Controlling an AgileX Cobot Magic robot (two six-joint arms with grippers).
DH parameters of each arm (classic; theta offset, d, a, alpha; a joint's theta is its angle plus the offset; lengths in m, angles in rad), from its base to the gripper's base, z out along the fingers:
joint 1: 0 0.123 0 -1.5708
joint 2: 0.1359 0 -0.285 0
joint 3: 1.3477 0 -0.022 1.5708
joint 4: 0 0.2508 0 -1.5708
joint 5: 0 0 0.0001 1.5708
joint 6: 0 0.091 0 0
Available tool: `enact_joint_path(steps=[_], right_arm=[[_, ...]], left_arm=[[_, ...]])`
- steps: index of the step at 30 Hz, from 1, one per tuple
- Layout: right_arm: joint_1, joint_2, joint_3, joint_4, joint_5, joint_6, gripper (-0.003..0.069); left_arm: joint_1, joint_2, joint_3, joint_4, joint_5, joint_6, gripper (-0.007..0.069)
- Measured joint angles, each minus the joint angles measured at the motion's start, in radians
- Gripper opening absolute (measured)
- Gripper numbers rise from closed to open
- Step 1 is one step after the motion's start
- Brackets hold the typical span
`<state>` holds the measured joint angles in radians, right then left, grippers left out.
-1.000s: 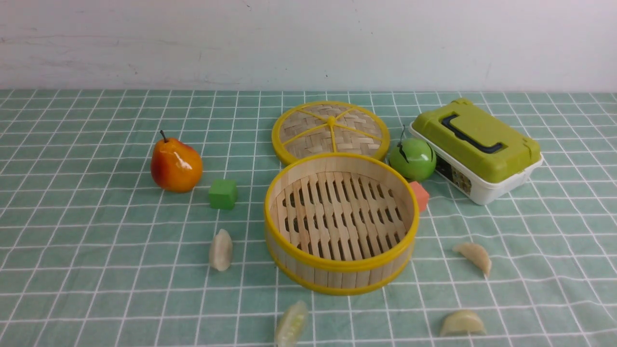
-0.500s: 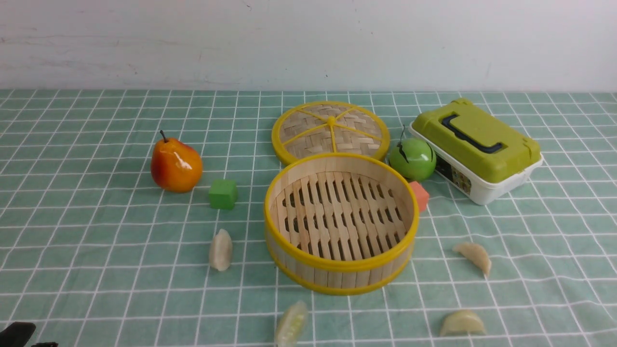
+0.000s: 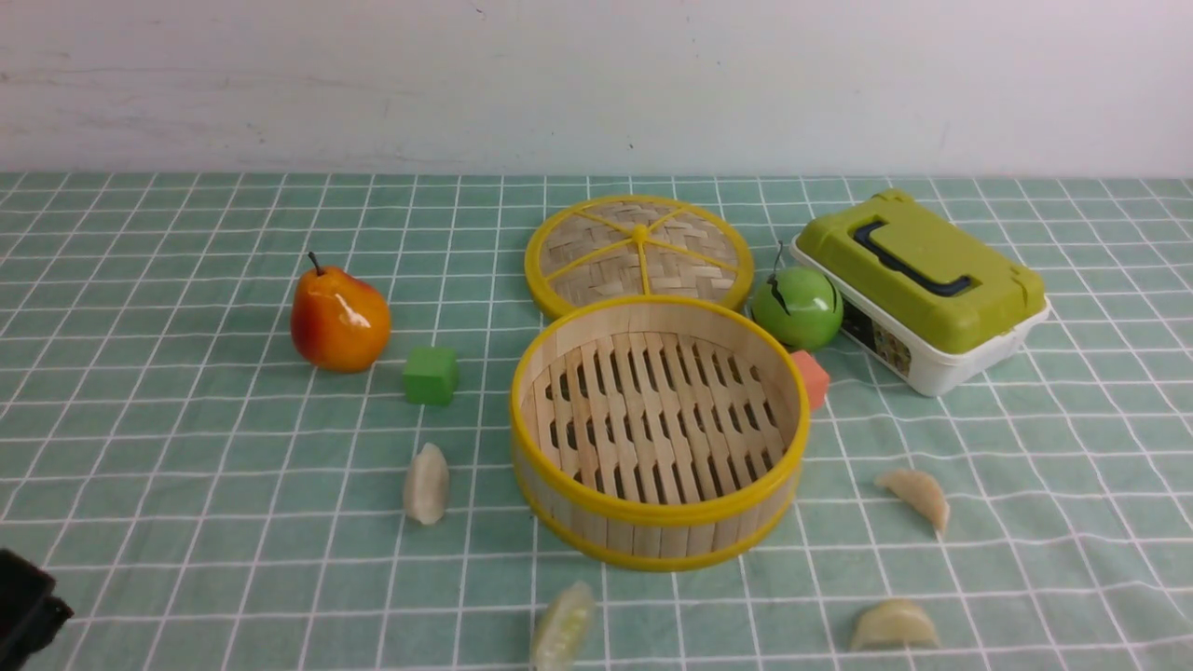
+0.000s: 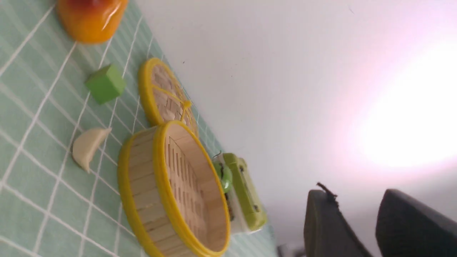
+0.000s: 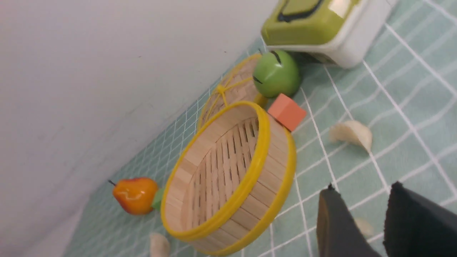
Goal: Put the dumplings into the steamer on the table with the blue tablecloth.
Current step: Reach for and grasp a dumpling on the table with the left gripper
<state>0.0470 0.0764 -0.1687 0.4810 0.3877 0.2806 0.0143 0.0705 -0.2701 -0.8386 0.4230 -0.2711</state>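
Front view: round slatted bamboo steamer (image 3: 660,531), glossy orange pear (image 3: 340,320), wrinkled gridded cloth (image 3: 233,485).

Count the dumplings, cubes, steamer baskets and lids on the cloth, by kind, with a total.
Dumplings: 4
Cubes: 2
Steamer baskets: 1
Lids: 1
Total: 8

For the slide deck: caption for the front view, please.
Four dumplings lie on the gridded tablecloth around the empty steamer; the left gripper just shows at the edge.
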Motion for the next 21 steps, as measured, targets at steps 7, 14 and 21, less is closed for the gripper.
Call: enact_joint_path(steps=[7, 14, 21], right_arm=[[0.000, 0.481, -0.392, -0.106, 0.324, -0.390, -0.0019], [0.097, 0.795, -0.583, -0.119, 0.555, -0.536, -0.0018], [0.290, 0.910, -0.594, -0.181, 0.530, -0.554, -0.0011]], left_arm=[[0.000, 0.525, -0.431, 0.464, 0.475, 0.157, -0.0014], [-0.139, 0.864, -0.642, 0.671, 0.664, 0.168, -0.0014], [-0.392, 1.169, -0.757, 0.855, 0.605, 0.041, 0.0027]])
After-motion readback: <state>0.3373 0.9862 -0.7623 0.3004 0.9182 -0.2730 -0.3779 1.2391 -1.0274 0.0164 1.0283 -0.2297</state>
